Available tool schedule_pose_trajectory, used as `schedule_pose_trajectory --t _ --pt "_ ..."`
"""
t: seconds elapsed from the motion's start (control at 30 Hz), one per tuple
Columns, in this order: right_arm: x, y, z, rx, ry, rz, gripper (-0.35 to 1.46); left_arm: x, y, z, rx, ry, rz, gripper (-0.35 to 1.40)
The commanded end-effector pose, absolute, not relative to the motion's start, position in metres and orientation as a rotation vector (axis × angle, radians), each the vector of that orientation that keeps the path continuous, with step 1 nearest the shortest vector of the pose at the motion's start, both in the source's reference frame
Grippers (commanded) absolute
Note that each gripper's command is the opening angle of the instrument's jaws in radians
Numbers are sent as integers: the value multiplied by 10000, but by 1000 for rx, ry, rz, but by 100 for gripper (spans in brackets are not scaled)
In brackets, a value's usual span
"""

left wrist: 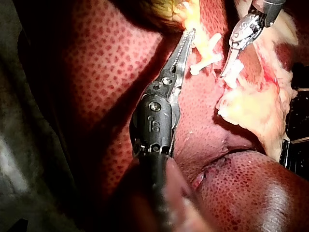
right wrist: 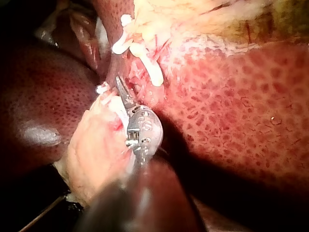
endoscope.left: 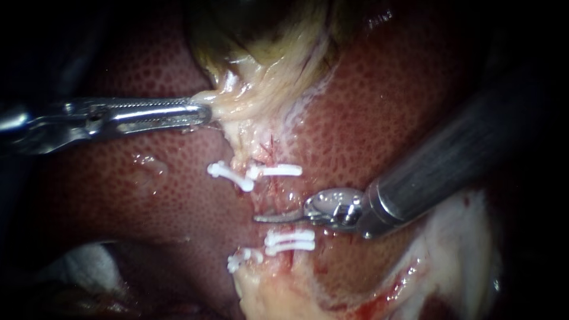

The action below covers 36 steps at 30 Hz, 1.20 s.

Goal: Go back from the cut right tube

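My left instrument (endoscope.left: 201, 112) comes in from the left, its long toothed jaws shut on the pale yellow neck of the gallbladder (endoscope.left: 261, 65). In the left wrist view the same jaws (left wrist: 187, 36) reach into that yellow tissue. My right instrument (endoscope.left: 278, 217) enters from the right, its thin curved blades shut and lying across the strip of tissue between the upper clips (endoscope.left: 275, 170) and the lower clips (endoscope.left: 290, 242). The right wrist view shows these blades (right wrist: 123, 94) lying just beside a white clip (right wrist: 149, 67). The tube's cut ends are not clear to see.
Mottled red liver (endoscope.left: 142, 195) surrounds the clipped strip. Two of the white clips sit on the left side (endoscope.left: 231, 176) (endoscope.left: 243, 259). Pale fatty tissue (endoscope.left: 462, 255) lies at the lower right and white gauze (endoscope.left: 89, 261) at the lower left.
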<state>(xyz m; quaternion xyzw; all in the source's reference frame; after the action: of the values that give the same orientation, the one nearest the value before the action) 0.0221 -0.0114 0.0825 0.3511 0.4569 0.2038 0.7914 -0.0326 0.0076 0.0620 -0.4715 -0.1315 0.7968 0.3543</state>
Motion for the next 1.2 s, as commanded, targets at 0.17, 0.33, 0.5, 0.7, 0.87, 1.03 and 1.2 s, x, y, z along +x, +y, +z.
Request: schedule_pose_trajectory --t 0.17,0.33,0.5,0.7,0.87,1.03,1.2 --pt "222 -114 825 750 1011 445 118 -326 76 621 -1219 -340 2060 -35" --pt "220 -116 824 745 1024 434 131 -326 76 621 -1219 -340 2060 -35" --pt "208 -120 816 729 1038 383 136 -324 77 623 -1219 -341 2060 -35" --pt "174 -114 795 658 1055 320 143 -321 78 625 -1217 -336 2060 -35" --pt "143 -81 769 555 1061 281 143 -320 79 626 -1215 -332 2060 -35" --pt "114 -46 741 460 1081 264 143 -320 79 626 -1215 -333 2060 -35" --pt "92 -26 716 404 1091 253 143 -321 79 627 -1215 -332 2060 -35"
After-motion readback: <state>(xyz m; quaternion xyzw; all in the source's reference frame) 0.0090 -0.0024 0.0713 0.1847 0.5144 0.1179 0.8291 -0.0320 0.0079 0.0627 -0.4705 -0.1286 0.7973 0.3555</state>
